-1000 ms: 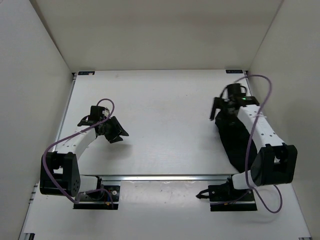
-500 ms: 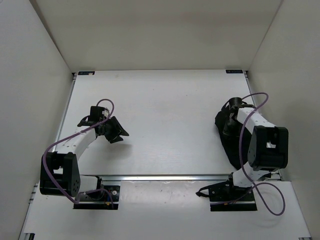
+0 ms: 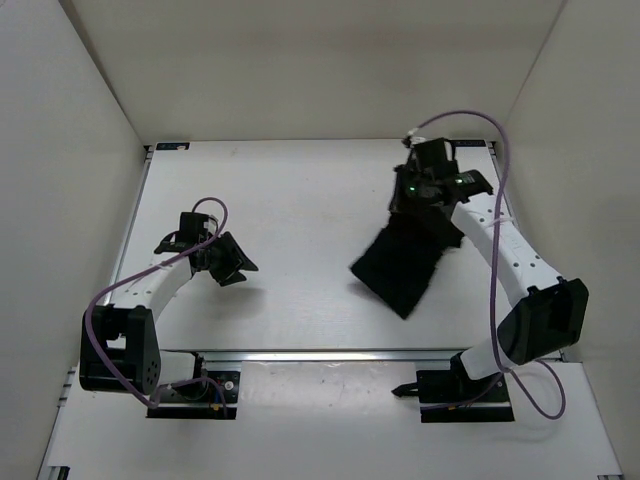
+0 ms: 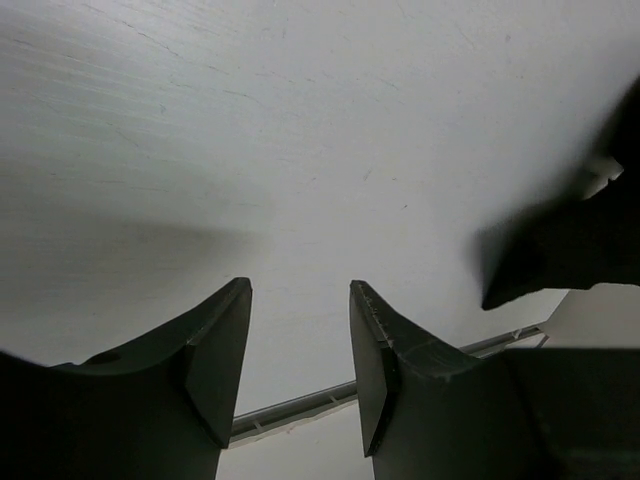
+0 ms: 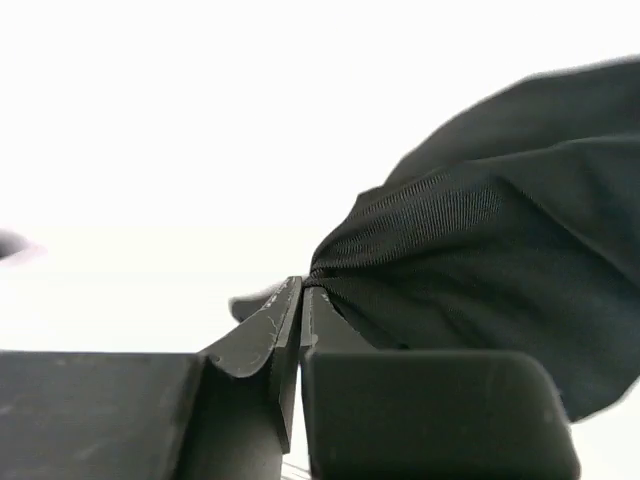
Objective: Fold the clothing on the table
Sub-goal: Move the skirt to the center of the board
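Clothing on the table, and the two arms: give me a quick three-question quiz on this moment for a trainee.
1. True or false: the right pincer is shut on an edge of the clothing.
2. The left pincer is: A) open with nothing between its fingers, B) shut on fabric, C) shut on nothing.
3. Fill in: the clothing is over the robot's ____ half of the table.

Key: 1 true; 2 A; 3 right.
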Controlling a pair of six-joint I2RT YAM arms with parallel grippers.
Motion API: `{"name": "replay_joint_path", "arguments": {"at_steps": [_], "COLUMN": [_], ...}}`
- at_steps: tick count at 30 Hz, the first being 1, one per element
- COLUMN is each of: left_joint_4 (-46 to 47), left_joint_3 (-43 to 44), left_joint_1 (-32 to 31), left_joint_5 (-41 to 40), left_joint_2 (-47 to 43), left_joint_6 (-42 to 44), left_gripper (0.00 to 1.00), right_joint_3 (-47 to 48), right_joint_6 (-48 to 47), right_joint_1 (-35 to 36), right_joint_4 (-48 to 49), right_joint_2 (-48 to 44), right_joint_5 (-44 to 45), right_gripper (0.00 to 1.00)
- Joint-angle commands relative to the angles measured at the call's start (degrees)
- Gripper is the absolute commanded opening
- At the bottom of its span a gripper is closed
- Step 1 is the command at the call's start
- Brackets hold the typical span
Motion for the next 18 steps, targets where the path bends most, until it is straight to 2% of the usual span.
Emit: {"name": "replay_joint_path", "arguments": {"at_steps": [1, 3, 8, 10, 15, 16, 17, 18], "left_joint_4": [-0.3, -1.6, -5.5, -6.8, -9.5, -9.8, -9.9, -10.1], "left_joint_3": [1.1, 2.9, 8.6, 10.7, 15.4, 15.6, 15.2, 15.6], "left_joint_1": [2.0, 3.7, 9.9, 11.2, 11.9, 12.0, 11.4, 10.8], "left_joint_5": [0.8, 0.3, -0.1, -0.2, -1.1, -1.6, -1.9, -2.0], "left_joint_2": [-3.9, -4.7, -6.4, -6.5, -6.5, -6.7, -6.7, -6.3], "left_joint_6": [0.9, 1.5, 4.4, 5.2, 7.8, 8.3, 8.7, 8.9], "left_gripper": [0.55, 0.55, 0.56, 0.56, 0.57, 0.57, 0.59, 0.60], "right_joint_3": [11.1, 16.8, 19.5, 16.5, -0.2, -3.4, -5.7, -7.0], "right_joint_6": [-0.6, -0.9, 3.2, 3.5, 8.6, 8.4, 8.0, 7.7], "right_joint_1": [8.8, 11.1, 9.0, 7.9, 3.3, 2.0, 1.5, 1.2], "right_joint_4": [0.2, 0.0, -2.6, -3.6, -4.5, -6.3, -8.8, -9.9], "right_joint_2": [1.4, 2.0, 3.6, 3.8, 2.0, 1.8, 1.7, 1.7], "right_joint_5": [-0.5, -2.6, -6.2, -6.3, -8.6, -7.6, -3.0, -1.3], "right_gripper": [0.00, 0.00, 0.00, 0.00, 0.00, 0.03, 0.16, 0.22]}}
